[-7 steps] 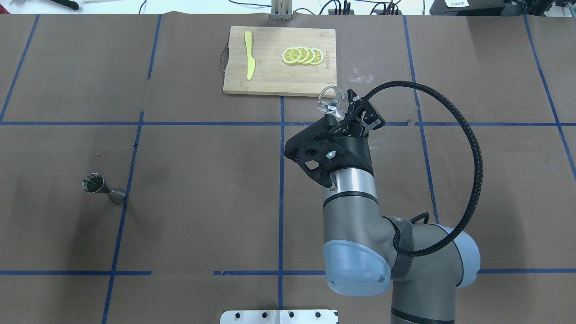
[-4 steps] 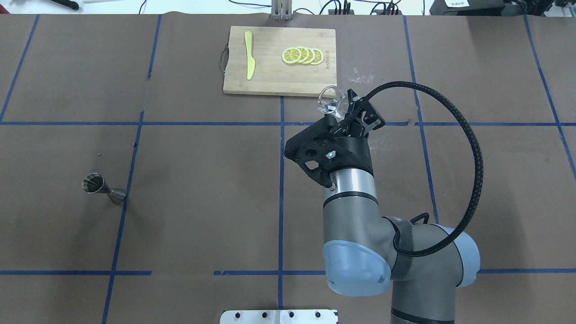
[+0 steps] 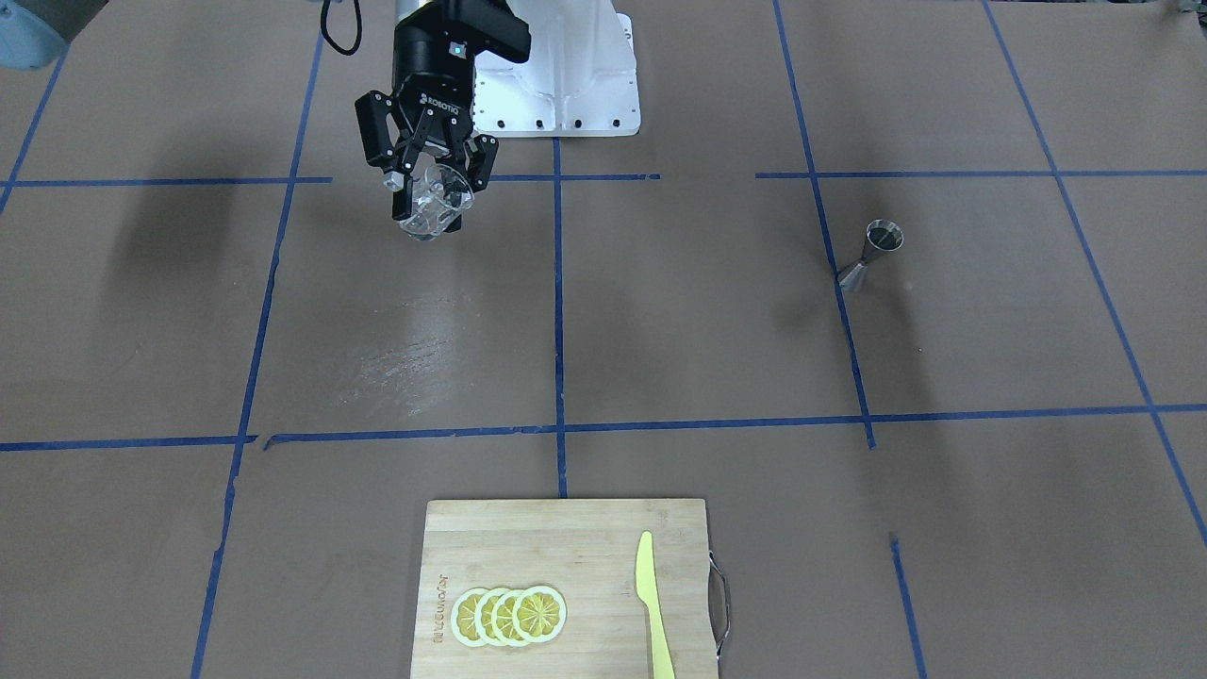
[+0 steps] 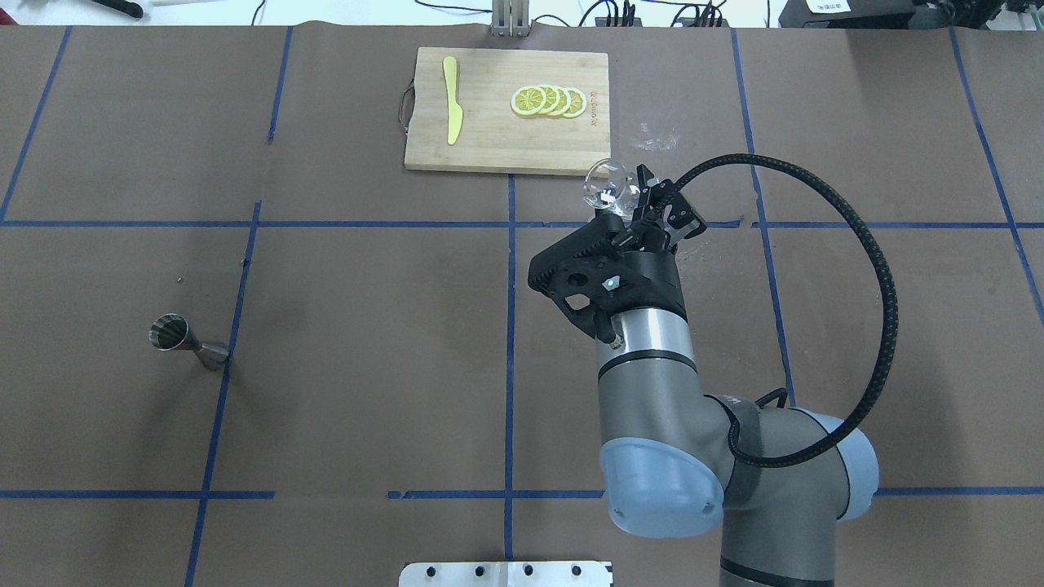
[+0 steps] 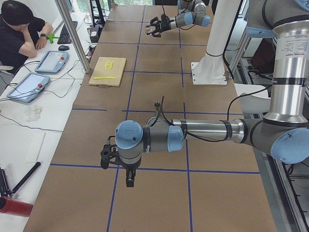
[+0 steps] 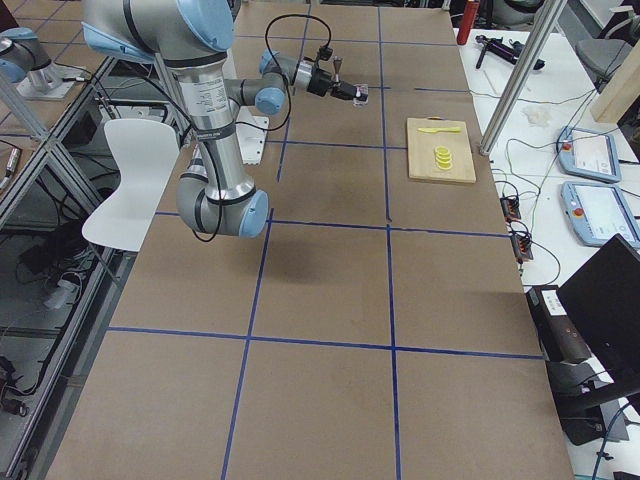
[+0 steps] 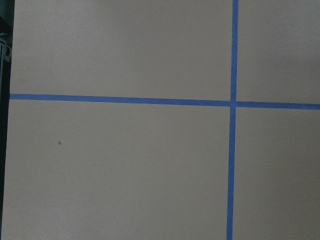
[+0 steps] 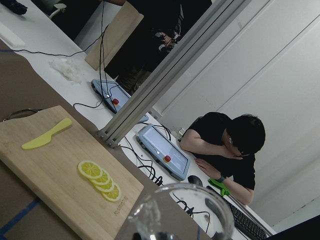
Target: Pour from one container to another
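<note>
While the table point(image 4: 367, 285) is overhung by both arms, the left gripper's opening cannot be told, and the right gripper point(image 3: 434, 189) is closed across the wall of the cup point(image 3: 429, 215), held in the air well apart from the jigger point(image 3: 872, 253) standing on the left half. Being glass, the cup is judged light, stiff, slick and breakable, so a firm mid-wall hold is wanted.

Right tool point(image 3: 431, 195) clamped on glass cup point(image 3: 437, 211), aloft; left arm outstretched, left tool point(image 5: 107, 155) grip unclear.
</note>
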`<control>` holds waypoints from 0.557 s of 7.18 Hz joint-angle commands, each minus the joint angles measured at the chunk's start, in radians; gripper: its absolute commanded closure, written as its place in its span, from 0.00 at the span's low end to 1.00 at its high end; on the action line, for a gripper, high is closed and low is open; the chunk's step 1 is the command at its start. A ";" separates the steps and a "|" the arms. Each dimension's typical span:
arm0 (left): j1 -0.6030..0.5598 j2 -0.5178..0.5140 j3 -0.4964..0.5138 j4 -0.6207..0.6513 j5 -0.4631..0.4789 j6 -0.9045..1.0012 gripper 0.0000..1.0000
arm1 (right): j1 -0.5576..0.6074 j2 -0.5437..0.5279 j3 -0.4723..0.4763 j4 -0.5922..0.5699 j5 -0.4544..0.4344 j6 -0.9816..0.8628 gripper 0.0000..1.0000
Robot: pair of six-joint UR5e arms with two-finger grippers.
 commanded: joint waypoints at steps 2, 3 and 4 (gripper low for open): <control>0.100 -0.002 0.002 -0.062 0.011 0.000 0.00 | 0.003 -0.062 0.003 0.079 0.002 -0.003 1.00; 0.116 -0.002 0.001 -0.068 0.009 0.000 0.00 | 0.003 -0.063 0.003 0.088 0.002 0.002 1.00; 0.116 -0.002 -0.001 -0.069 0.006 0.000 0.00 | 0.006 -0.087 0.003 0.131 0.003 0.008 1.00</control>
